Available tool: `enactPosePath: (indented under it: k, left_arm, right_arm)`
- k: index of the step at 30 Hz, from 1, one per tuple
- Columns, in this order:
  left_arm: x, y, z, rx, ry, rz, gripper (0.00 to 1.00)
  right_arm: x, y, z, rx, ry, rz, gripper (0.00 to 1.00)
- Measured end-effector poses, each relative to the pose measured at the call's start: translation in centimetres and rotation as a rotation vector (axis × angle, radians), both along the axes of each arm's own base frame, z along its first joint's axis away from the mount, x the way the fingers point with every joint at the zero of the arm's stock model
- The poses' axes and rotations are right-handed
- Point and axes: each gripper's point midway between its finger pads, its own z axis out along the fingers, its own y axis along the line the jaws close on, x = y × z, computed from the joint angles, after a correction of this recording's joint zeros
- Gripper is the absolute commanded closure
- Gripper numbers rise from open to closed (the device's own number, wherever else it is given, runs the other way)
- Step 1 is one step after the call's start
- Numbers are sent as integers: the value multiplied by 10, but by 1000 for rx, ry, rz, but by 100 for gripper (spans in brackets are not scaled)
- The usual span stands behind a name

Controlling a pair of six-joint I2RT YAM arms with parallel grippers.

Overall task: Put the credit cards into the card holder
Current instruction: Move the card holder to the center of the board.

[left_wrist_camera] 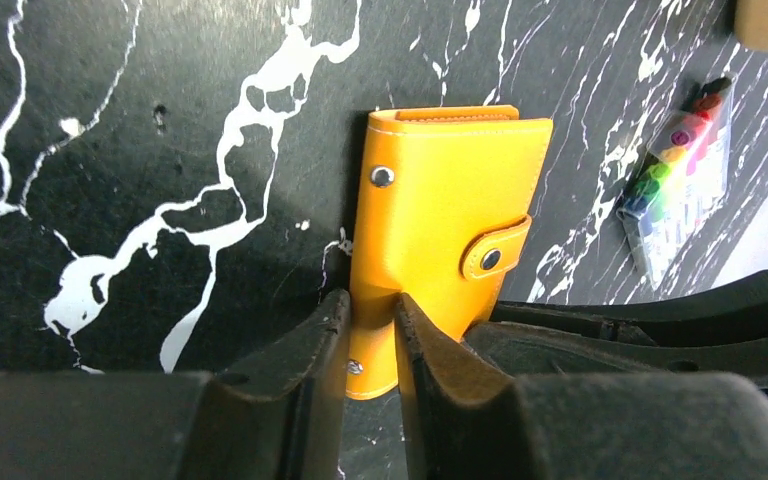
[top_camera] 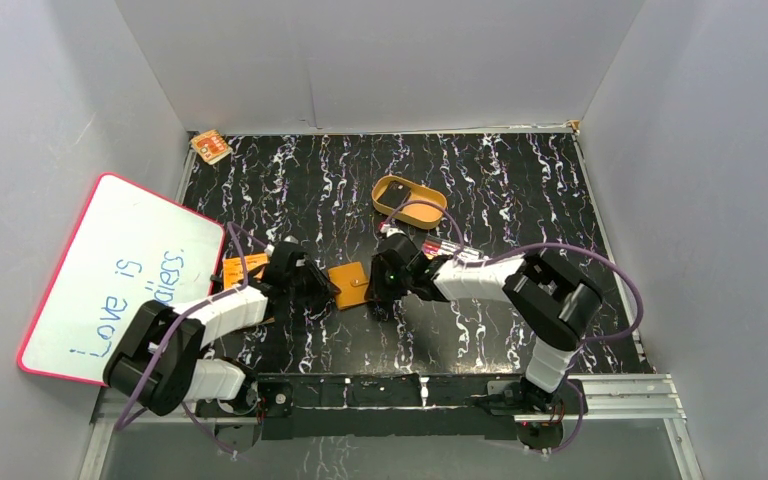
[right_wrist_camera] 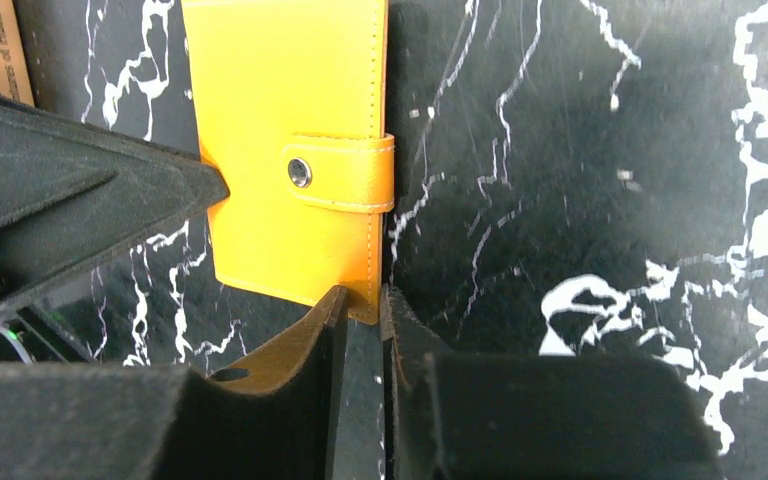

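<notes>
Closed orange card holder (top_camera: 348, 285), tab snapped, is lying on the marbled surface (top_camera: 480, 200) between both arms. Left fingers (left_wrist_camera: 310, 350) are pinching its left edge; right fingers (right_wrist_camera: 300, 345) are pinching its right corner.

The left claw (left_wrist_camera: 370, 308) pinches the closed card holder (left_wrist_camera: 450, 200) by its edge

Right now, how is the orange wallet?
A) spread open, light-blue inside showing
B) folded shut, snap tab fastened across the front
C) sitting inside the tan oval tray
B: both wrist views show the orange wallet folded shut, its snap tab buttoned across the front cover, and the top view shows it lying apart from the tan oval tray.
</notes>
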Motion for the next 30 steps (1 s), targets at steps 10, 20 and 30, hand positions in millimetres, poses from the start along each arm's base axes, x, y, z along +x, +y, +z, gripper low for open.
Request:
enactPosePath:
  k: [10, 20, 30]
  left_arm:
    - [-35, -7, 1, -74, -4, -86, 87]
    - [-53, 2, 23, -67, -55, -118, 36]
    - [-32, -16, 47, -111, -114, -147, 8]
  right_arm:
    - [-34, -33, -1, 6, 35, 6, 79]
    - [-59, -77, 5, -88, 38, 33, 51]
    - [-39, -81, 45, -144, -129, 75, 15]
